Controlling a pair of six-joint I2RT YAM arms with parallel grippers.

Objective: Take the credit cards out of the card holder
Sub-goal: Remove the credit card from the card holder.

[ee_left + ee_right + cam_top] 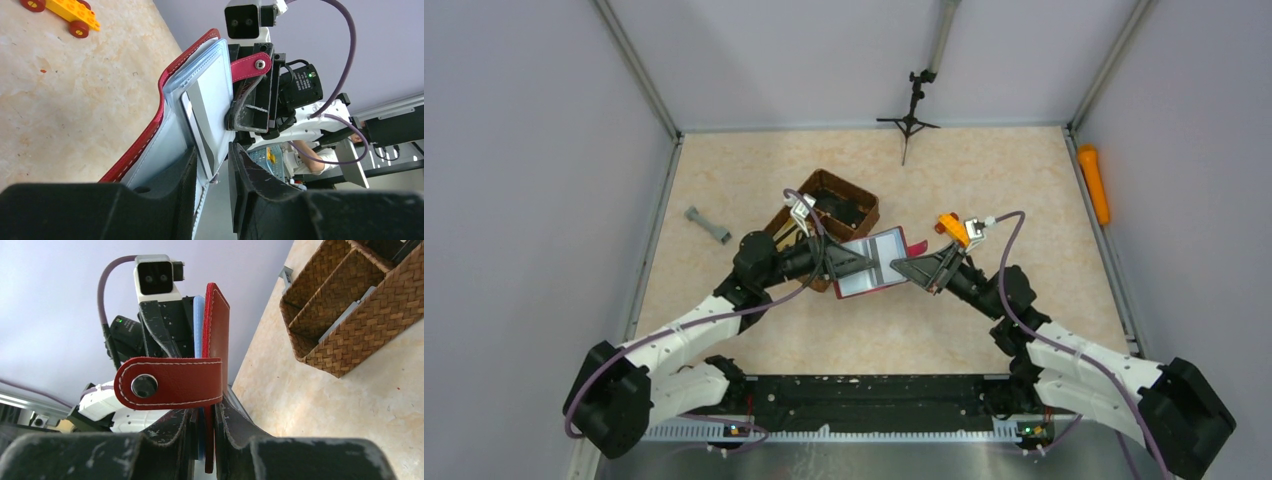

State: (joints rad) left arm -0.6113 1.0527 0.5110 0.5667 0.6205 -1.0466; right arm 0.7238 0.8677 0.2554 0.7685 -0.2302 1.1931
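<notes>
The dark red card holder [871, 265] hangs open in the air between my two grippers, above the table's middle. In the left wrist view its red edge [165, 100] and snap tab [250, 66] show, with pale clear sleeves holding a silver-grey card [200, 120]. My left gripper [212, 185] has its jaws apart on either side of an inner sleeve's lower edge, with a gap showing; it also shows in the top view [849, 262]. My right gripper [204, 420] is shut on the holder's red cover [217, 330] and a blue sleeve, just below the tab [170, 382]; it also shows in the top view [909, 270].
A brown woven basket [844, 200] stands just behind the holder; a grey flat piece [345, 320] leans in one compartment. A yellow toy car [65, 12] lies right of the holder. A grey dumbbell-like piece [708, 225] lies left, an orange cylinder [1094, 183] far right, a small tripod [911, 110] at the back.
</notes>
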